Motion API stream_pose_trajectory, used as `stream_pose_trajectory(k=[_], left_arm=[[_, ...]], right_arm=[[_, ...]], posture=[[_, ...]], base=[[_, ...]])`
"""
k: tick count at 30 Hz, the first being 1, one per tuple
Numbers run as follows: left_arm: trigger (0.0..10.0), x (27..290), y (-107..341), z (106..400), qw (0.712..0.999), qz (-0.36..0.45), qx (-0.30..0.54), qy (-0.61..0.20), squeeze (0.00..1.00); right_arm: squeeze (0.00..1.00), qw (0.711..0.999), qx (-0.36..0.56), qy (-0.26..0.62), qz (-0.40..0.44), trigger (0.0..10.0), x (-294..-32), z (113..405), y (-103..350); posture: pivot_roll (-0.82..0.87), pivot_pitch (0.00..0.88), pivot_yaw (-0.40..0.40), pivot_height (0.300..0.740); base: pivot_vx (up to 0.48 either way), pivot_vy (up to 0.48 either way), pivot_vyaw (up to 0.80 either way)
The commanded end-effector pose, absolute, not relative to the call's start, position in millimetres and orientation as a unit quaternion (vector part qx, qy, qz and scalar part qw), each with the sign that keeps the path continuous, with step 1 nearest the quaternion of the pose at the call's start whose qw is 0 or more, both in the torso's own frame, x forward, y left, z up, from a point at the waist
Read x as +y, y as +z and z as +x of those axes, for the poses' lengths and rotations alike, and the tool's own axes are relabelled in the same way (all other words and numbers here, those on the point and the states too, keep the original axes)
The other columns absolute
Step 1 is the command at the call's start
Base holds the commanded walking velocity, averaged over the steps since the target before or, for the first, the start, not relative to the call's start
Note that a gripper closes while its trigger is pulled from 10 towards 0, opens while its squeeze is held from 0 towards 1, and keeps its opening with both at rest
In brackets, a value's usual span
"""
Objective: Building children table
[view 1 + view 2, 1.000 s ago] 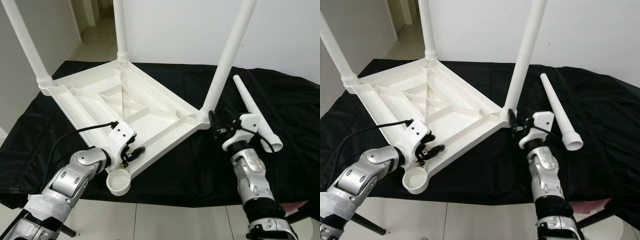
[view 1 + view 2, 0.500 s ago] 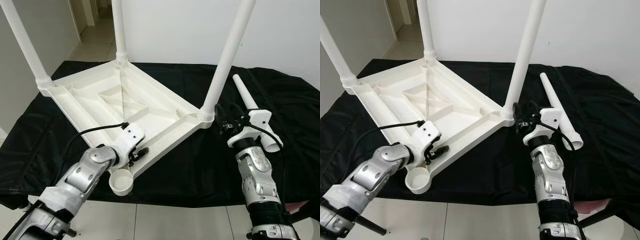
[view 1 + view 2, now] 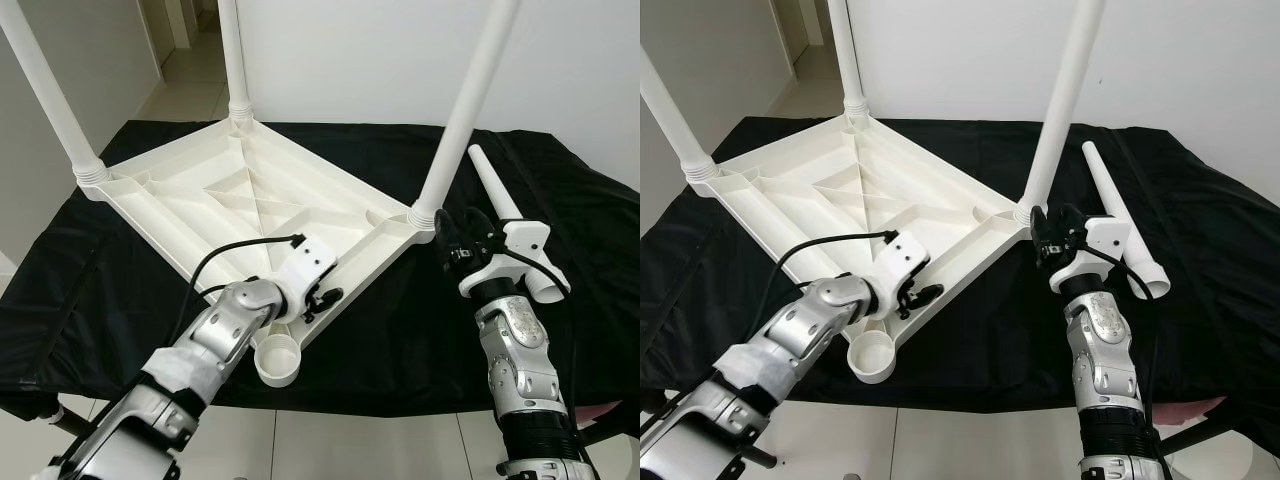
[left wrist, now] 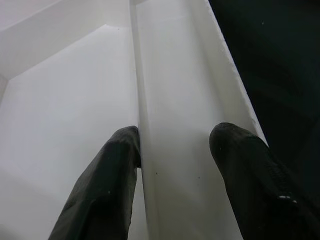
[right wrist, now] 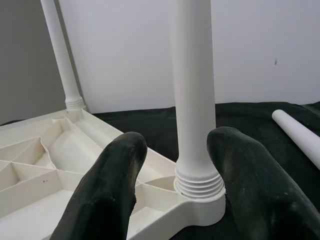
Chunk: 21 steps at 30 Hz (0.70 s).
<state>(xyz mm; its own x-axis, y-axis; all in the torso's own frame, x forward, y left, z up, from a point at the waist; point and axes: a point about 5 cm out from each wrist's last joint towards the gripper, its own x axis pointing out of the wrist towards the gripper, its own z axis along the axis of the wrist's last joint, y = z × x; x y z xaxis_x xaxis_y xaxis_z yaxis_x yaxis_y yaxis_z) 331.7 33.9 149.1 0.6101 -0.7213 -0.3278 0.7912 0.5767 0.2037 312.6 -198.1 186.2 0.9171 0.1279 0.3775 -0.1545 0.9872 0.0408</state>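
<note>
The white plastic table top (image 3: pixel 190 215) lies upside down on a black cloth. Three white legs stand screwed into its corners. The near corner socket (image 3: pixel 278 362) is empty and lies just short of the cloth's front edge. My left gripper (image 3: pixel 322 298) is open at the table's front rim (image 4: pixel 170 90), with both fingers (image 4: pixel 112 165) inside the outer wall. My right gripper (image 3: pixel 447 245) is open, its fingers (image 5: pixel 117 170) just short of the threaded base of the near right leg (image 5: pixel 192 90). A loose fourth leg (image 3: pixel 493 192) lies just right of that gripper.
The black cloth (image 3: pixel 580 210) covers a low platform, and its front edge drops to a tiled floor (image 3: pixel 330 445). A white wall rises behind. A doorway opens at the far left. The left arm's cable (image 3: pixel 215 265) loops over the table top.
The table top has slid and turned to the right with my left gripper on its rim. The empty socket and the near right leg have shifted right. My right gripper moved slightly right and up.
</note>
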Motion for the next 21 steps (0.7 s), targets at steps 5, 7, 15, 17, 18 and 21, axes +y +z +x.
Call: stream_pose_trajectory(k=[5,7,15,17,18,21], left_arm=[[10.0,25.8,166.2,336.4,0.888,0.139,0.067,-0.433,0.0],[10.0,28.2,169.9,337.5,0.889,0.132,0.06,-0.435,0.0],[10.0,76.7,191.9,353.6,0.903,0.115,0.028,-0.412,0.0],[10.0,89.9,193.0,355.9,0.905,0.128,0.029,-0.405,0.0],[10.0,99.8,193.2,356.7,0.904,0.14,0.03,-0.403,0.0],[10.0,117.6,191.6,355.2,0.894,0.174,0.038,-0.411,0.0]], right_arm=[[0.0,0.979,-0.187,0.065,0.039,10.0,-198.5,310.6,185.8],[0.0,0.979,-0.187,0.065,0.04,10.0,-198.0,310.5,185.7],[0.0,0.981,-0.175,0.066,0.042,10.0,-195.4,306.6,178.9],[0.0,0.982,-0.172,0.068,0.044,10.0,-194.0,305.0,176.6],[0.0,0.982,-0.169,0.069,0.044,10.0,-192.9,303.6,174.8],[0.0,0.983,-0.163,0.07,0.046,10.0,-192.2,300.8,171.3]], posture=[[0.0,0.082,0.044,0.74],[0.01,0.08,0.043,0.74],[0.02,0.083,0.041,0.74],[0.02,0.082,0.04,0.74],[0.02,0.082,0.04,0.74],[0.03,0.081,0.038,0.74]], base=[[0.0,0.0,0.0],[0.0,0.0,0.0],[0.0,0.0,0.0],[0.0,0.0,0.0],[0.0,0.0,0.0],[0.0,0.0,0.0]])
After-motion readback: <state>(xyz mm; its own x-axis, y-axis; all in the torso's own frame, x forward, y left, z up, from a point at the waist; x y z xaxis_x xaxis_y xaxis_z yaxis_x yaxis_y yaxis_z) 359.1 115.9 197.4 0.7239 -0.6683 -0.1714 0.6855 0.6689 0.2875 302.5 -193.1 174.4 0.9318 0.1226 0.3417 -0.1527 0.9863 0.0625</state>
